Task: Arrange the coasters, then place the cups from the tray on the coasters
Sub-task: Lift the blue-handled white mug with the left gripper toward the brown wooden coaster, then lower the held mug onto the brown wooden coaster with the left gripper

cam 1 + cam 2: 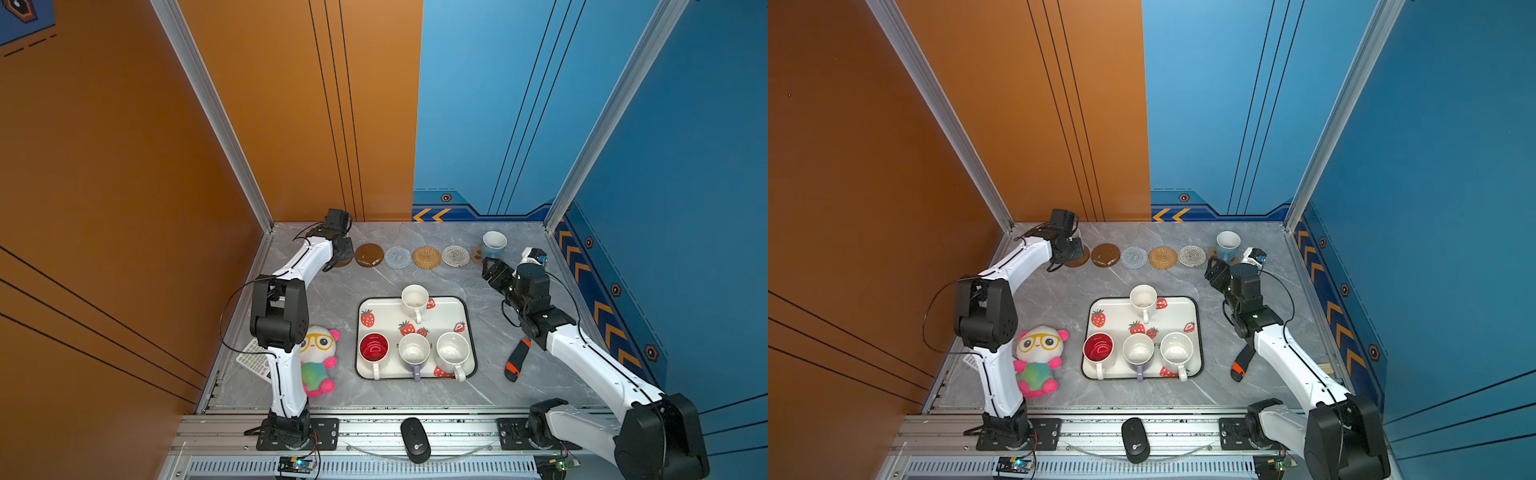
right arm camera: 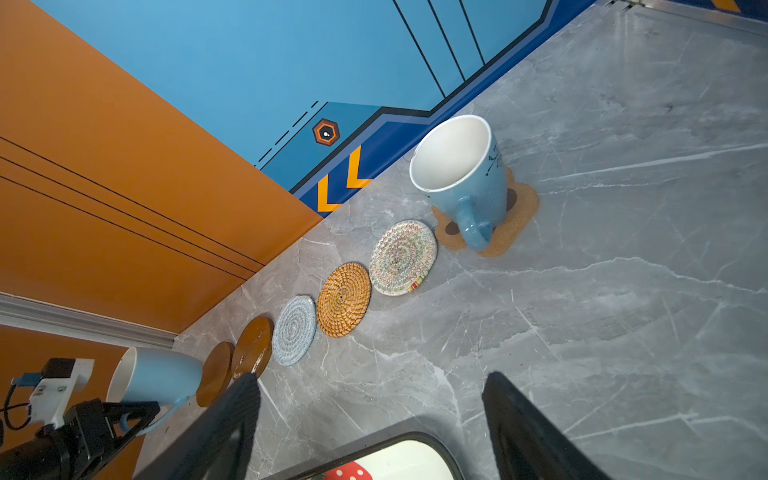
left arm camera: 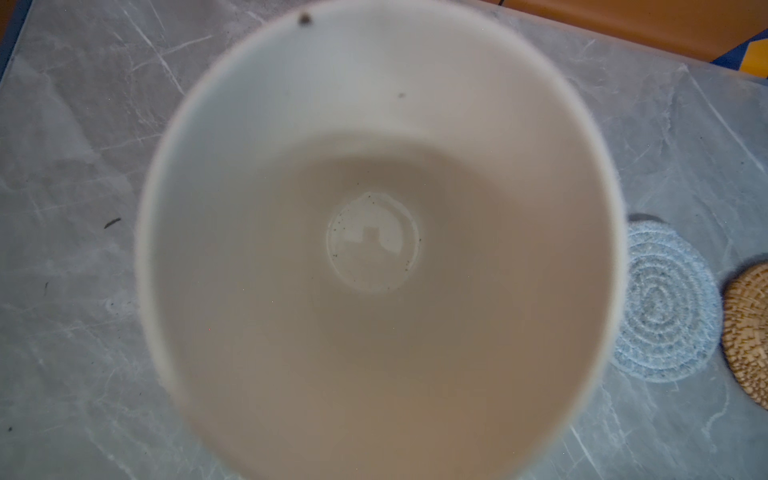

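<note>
The left gripper [image 2: 124, 415] is clamped on the handle of a light blue cup [image 2: 160, 376] at the far left, by the end brown coaster [image 2: 214, 374]; contact between them cannot be told. The right gripper [image 2: 372, 380] hangs with jaws wide apart, empty, just near of the second blue cup [image 1: 494, 244], which stands on the paw-print coaster [image 2: 519, 224] at the far right. The dark script on that cup is unreadable.

Between the two lie the other brown coaster [image 1: 369, 254], the grey coaster [image 1: 397, 257], the tan coaster [image 1: 427, 257] and the whitish coaster [image 1: 456, 255].

The tray [image 1: 469, 332], near centre, holds four cups: a white cup [image 1: 414, 299], a red-lined cup [image 1: 374, 348], a lavender cup [image 1: 414, 351] and a speckled cup [image 1: 452, 351]. They cover its lettering but for "ry" in a top view.

A plush toy [image 1: 318, 357] sits left of the tray, an orange-and-black tool [image 1: 517, 359] right, and a mouse [image 1: 414, 440] nearest.
</note>
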Available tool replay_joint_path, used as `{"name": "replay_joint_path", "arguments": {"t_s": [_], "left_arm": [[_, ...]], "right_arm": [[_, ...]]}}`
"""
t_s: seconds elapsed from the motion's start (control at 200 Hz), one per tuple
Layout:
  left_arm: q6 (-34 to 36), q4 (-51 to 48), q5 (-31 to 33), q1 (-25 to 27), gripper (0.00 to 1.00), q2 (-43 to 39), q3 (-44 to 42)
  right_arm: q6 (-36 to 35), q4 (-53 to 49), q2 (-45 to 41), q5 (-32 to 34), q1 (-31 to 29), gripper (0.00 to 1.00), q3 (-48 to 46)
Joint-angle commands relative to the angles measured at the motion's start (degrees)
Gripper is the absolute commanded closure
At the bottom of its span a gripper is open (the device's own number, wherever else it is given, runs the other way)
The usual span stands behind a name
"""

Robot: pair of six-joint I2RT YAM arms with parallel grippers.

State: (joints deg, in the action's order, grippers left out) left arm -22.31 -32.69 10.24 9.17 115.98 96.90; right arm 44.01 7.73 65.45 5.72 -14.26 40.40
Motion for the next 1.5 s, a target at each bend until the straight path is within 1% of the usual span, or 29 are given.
{"name": "replay_joint_path", "arguments": {"t_s": [0.0, 0.801, 1.492], "left_arm": [[-0.37, 2.98, -0.55, -0.96, 1.00, 0.88, 2.98], [-0.11, 2.80, -1.36, -2.37, 1.00, 4.07, 4.70], [0.24, 1.59, -1.56, -2.40, 1.00, 5.57, 6.50]], "right_arm": [[0.82, 0.62, 0.55, -1.06, 0.40, 0.17, -0.56], [0.99, 1.11, 2.04, -1.44, 0.50, 0.17, -0.16], [1.01, 1.15, 3.55, -2.46, 0.53, 0.17, 0.65]]}}
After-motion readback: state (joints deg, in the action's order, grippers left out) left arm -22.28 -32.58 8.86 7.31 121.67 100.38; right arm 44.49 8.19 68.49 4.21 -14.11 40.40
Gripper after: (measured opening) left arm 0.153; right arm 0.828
